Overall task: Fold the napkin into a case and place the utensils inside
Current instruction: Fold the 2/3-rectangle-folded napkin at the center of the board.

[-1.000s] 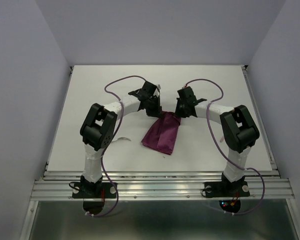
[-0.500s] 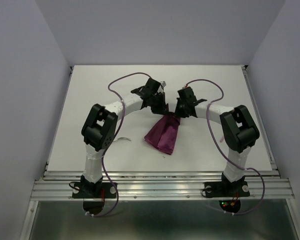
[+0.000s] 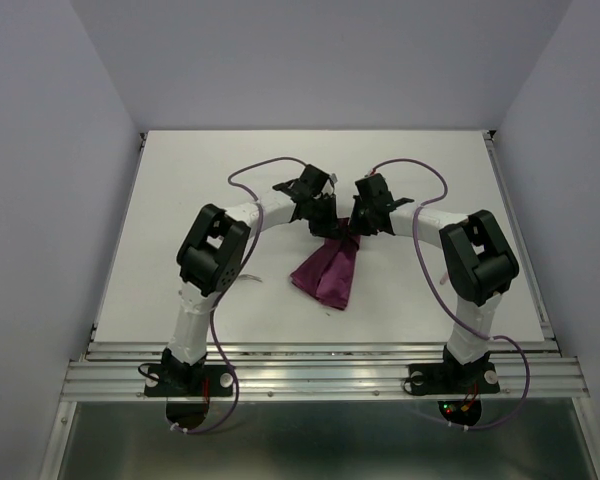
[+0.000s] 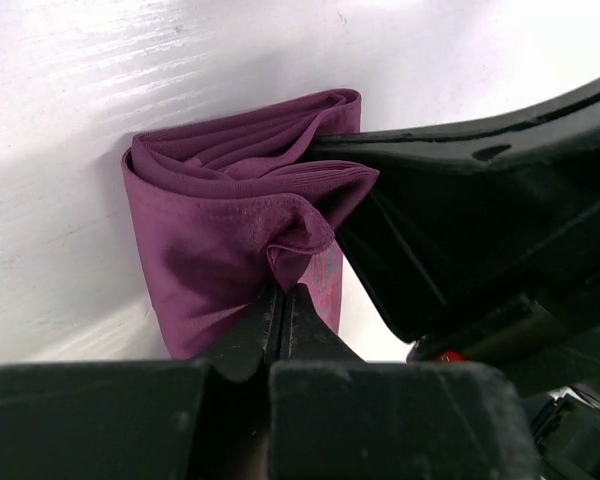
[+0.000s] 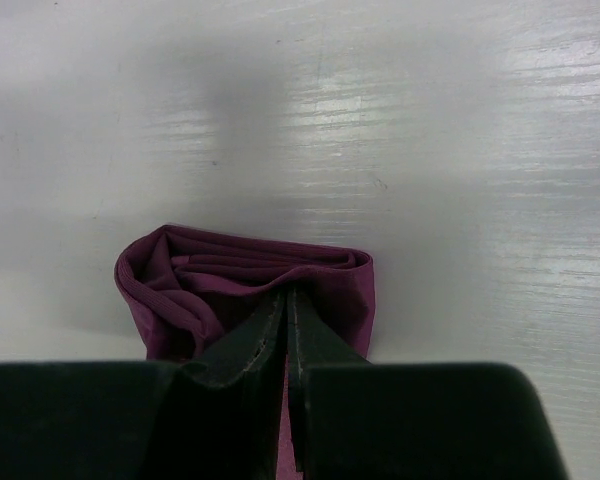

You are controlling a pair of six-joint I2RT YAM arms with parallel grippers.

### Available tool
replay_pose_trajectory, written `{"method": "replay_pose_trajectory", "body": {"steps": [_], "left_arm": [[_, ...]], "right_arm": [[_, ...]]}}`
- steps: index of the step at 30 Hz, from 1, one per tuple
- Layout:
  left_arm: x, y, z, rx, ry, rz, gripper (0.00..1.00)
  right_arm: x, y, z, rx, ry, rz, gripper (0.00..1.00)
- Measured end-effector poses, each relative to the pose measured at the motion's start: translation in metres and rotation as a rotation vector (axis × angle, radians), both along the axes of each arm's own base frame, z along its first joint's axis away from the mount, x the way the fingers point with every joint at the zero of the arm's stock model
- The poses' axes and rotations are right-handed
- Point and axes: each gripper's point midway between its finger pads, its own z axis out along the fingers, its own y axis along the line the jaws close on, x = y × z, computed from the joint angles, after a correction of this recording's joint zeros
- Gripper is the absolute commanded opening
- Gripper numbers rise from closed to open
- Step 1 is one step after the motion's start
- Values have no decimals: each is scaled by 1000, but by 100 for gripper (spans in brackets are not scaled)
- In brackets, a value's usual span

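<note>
Burgundy cloth, thin and limp, was what I held: the napkin (image 3: 327,270) lay in soft layers on the white table (image 3: 180,200), gathered narrow at its far end. The left gripper (image 4: 283,300) was closed on a bunched fold there, and the right gripper (image 5: 286,300) was closed on the edge just beside it (the two almost touching). I judged it light but floppy, best held at edges or corners.

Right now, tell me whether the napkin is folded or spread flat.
Folded: the napkin shows several stacked layers in both wrist views, pinched by the left pincer and the right pincer.
</note>
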Motion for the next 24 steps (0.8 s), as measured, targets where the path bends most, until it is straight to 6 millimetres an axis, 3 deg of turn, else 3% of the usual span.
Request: {"method": "replay_pose_trajectory", "body": {"steps": [15, 24], "left_arm": [[4, -10, -21, 2, 38, -14, 0], [4, -10, -21, 4, 34, -19, 0]], "right_arm": [[0, 4, 0, 22, -2, 2, 10], [-15, -8, 6, 10, 3, -25, 32]]}}
